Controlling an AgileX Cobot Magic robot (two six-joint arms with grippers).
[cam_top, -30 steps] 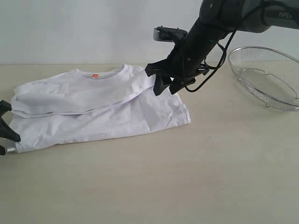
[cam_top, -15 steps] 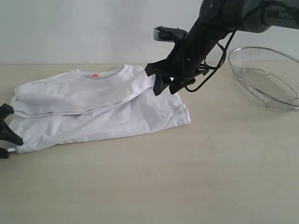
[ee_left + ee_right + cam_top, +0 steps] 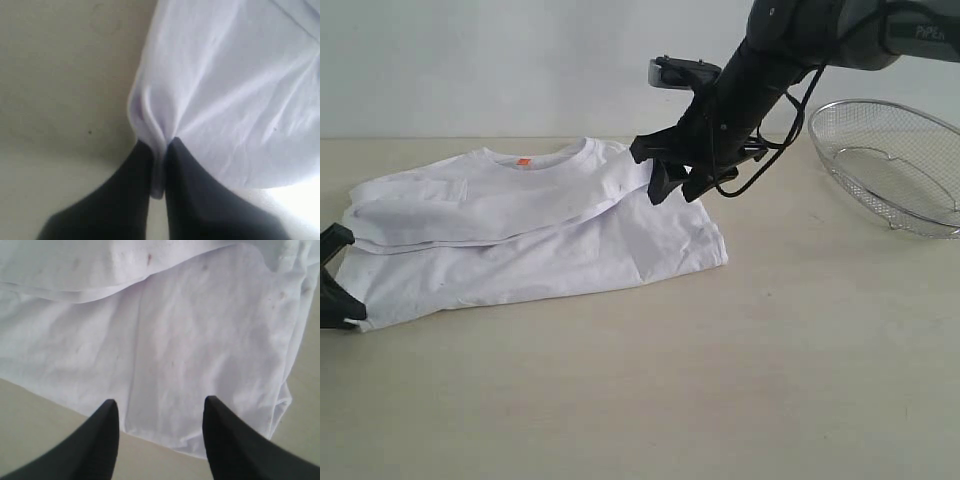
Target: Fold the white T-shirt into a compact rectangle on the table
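While the left gripper pinches a bunched edge of the white T-shirt, which lies part-folded toward the far left corner of the table, lower the right gripper (jaws spread, empty, above the opposite end) squarely onto the matching edge so you lift evenly.

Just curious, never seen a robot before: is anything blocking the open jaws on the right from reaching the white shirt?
Nothing visible does. The right gripper, jaws open, hangs over the white short-sleeved cotton T-shirt with nothing between. The silver wire-mesh basket sits off to the side on the pale beige table.
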